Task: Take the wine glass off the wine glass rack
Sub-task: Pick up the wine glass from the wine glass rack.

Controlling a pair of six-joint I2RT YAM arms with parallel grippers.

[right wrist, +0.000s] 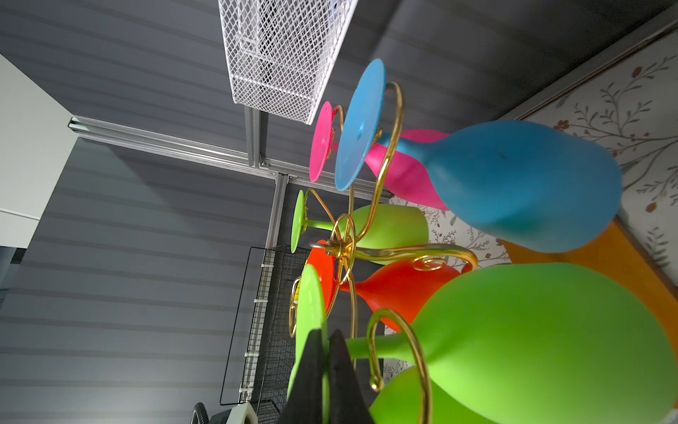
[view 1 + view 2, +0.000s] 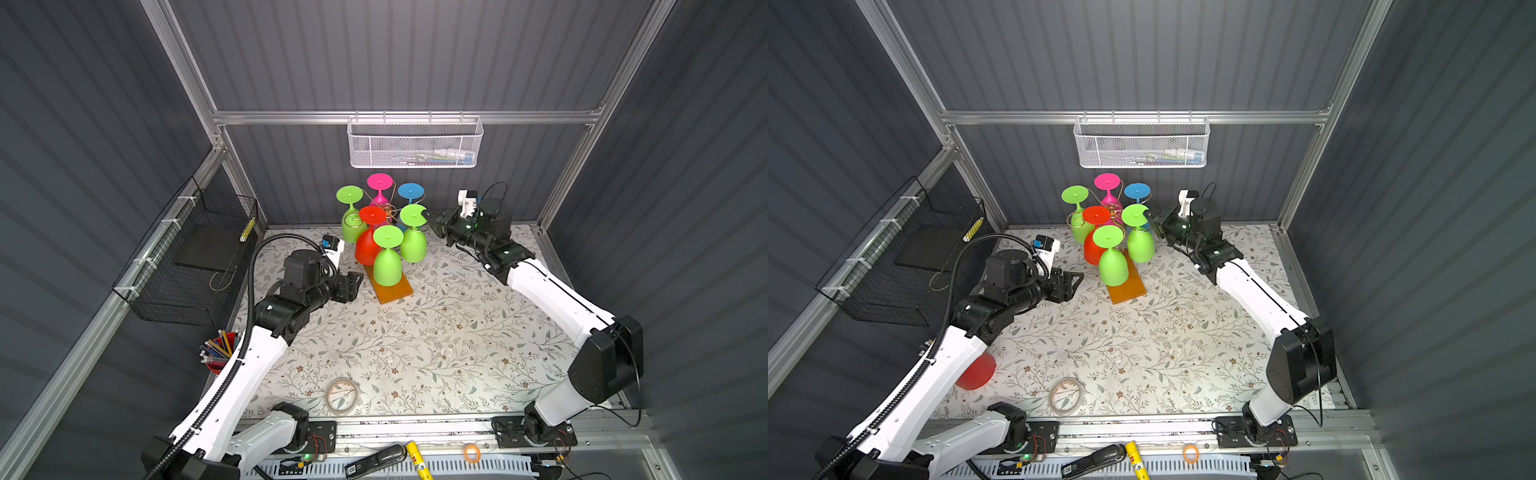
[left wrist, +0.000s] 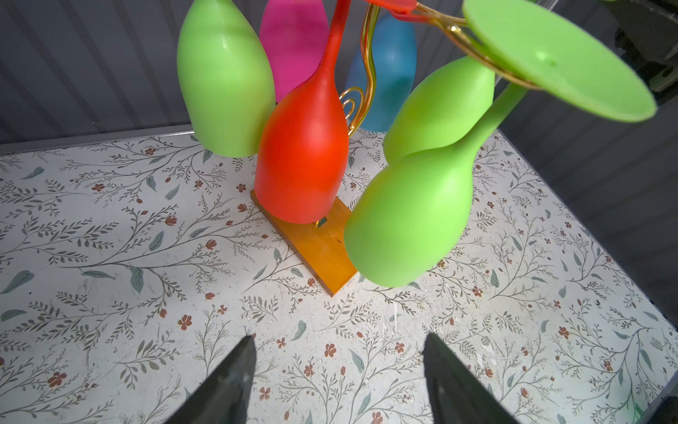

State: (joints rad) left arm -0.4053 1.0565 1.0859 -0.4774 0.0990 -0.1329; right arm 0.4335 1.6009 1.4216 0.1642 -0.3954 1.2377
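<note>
The right end effector (image 2: 429, 216) gripped the foot of a green wine glass (image 2: 414, 246) hanging on the wine glass rack (image 2: 392, 291), while the left end effector (image 3: 339, 341) stood open nearby.

Wine glass rack (image 2: 394, 291) at table (image 2: 415, 353) rear; left hand (image 2: 356, 281) left, right hand (image 2: 429, 217) right, on wine glass (image 2: 413, 248).

We see the floral table (image 2: 415, 353) brightly lit from above, with pale glare toward its right side and faint, soft shadows. The grey walls (image 2: 83, 166) are dim. Wrist views bow straight lines at their edges, and the fingers (image 3: 227, 385) of the left gripper (image 3: 339, 337) blur.
</note>
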